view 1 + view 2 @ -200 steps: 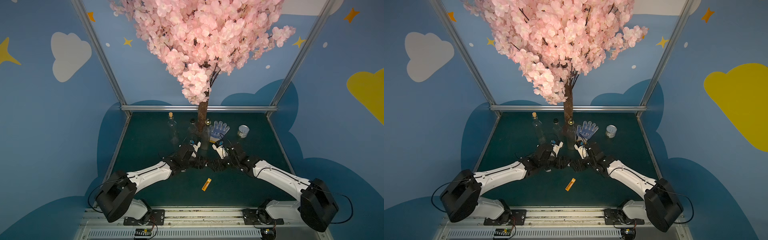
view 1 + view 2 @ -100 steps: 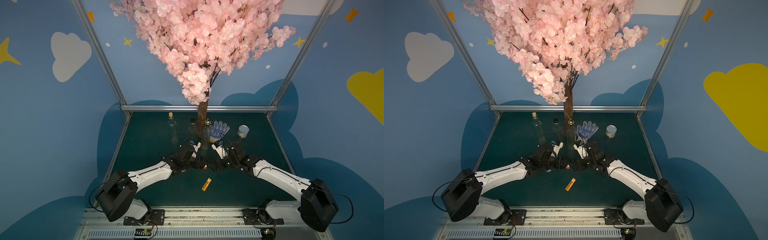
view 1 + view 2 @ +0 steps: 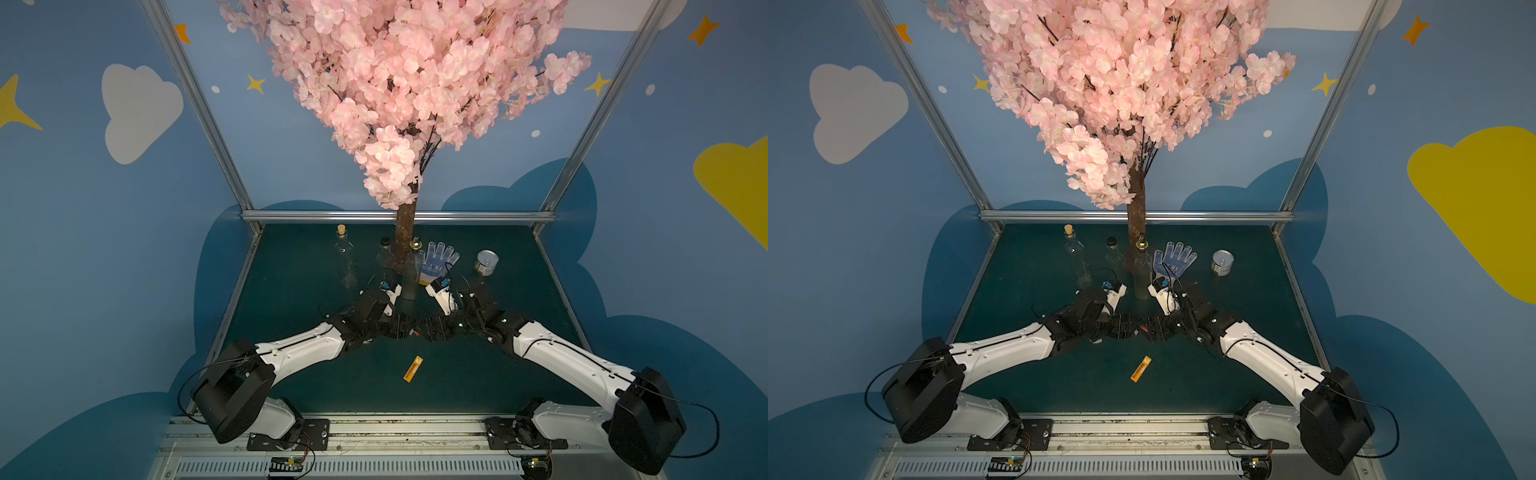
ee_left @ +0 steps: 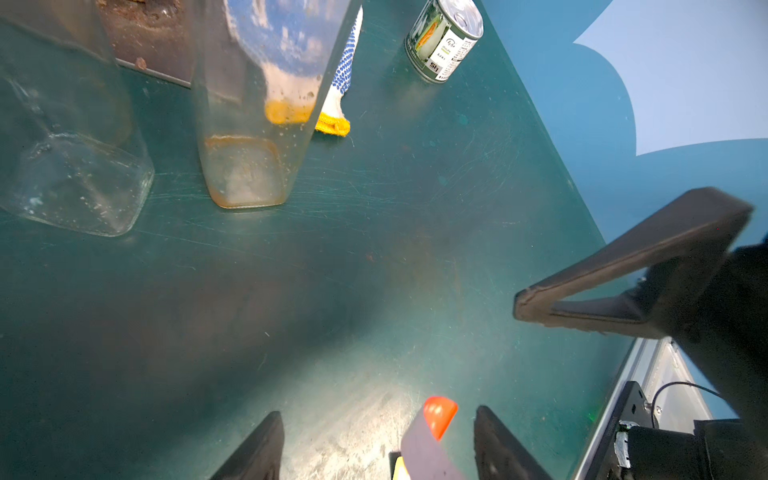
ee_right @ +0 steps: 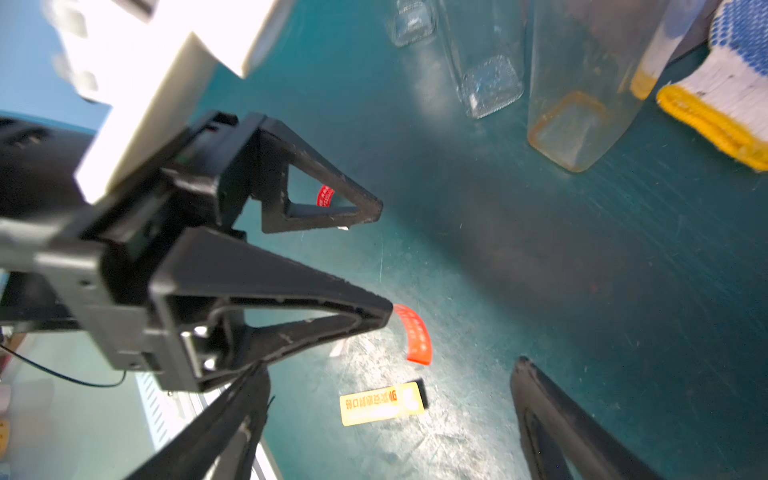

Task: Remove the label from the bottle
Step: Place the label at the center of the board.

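Count, left to right along the back of the table: 3 clear bottles, all upright: cork-stopper bottle, black-cap bottle, gold-cap bottle. Then 1 glove lying flat and 1 can standing. Tree trunk is just behind the gold-cap bottle. 2 labels, both off the bottles. The red label curls off one fingertip of the left gripper, above the table between the two grippers. The yellow label lies flat on the table nearer the robot's base, apart from both. Left gripper: jaws partway apart, nothing pinched between them (red label looks stuck to that one tip, not clamped). Right gripper: jaws spread wide, nothing in them, tips close to the left gripper's. Hard to read: in both top views the grippers are one dark mass and the finger gaps are unreadable. The right wrist view shows both right fingers clearly, cut off at the frame edge. A small red patch shows through the left gripper's far finger; same label or separate piece, cannot tell. Black-cap bottle's lower part is hidden behind the left wrist in both top views.
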Robot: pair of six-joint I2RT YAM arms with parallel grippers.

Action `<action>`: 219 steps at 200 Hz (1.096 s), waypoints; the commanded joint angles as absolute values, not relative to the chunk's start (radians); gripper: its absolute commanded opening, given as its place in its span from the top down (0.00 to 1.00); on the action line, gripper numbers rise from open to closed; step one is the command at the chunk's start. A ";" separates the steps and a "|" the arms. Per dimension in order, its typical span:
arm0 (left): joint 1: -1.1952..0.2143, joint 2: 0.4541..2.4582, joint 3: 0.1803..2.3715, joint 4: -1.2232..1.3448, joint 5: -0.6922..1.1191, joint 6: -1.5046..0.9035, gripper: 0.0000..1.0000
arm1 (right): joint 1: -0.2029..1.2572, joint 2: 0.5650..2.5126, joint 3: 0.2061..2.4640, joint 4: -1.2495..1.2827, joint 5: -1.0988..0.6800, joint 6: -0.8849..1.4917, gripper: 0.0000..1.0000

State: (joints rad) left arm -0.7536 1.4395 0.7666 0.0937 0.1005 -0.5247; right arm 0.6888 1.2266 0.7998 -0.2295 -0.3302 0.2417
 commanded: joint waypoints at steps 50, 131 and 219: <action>-0.755 1.397 0.764 0.088 0.107 -0.536 0.28 | 0.686 1.346 0.820 -0.226 -0.364 0.212 0.13; -0.755 1.353 0.753 0.084 0.094 -0.532 0.28 | 0.678 1.341 0.819 -0.232 -0.278 0.220 0.12; -0.750 1.231 0.755 0.010 -0.052 -0.426 0.21 | 0.675 1.275 0.855 -0.383 -0.127 0.226 0.09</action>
State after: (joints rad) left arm -0.7536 1.2770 0.7643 0.0414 0.0238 -0.4835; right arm 0.6811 1.3212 0.8036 -0.2958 -0.2165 0.2276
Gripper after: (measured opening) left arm 0.771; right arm 0.915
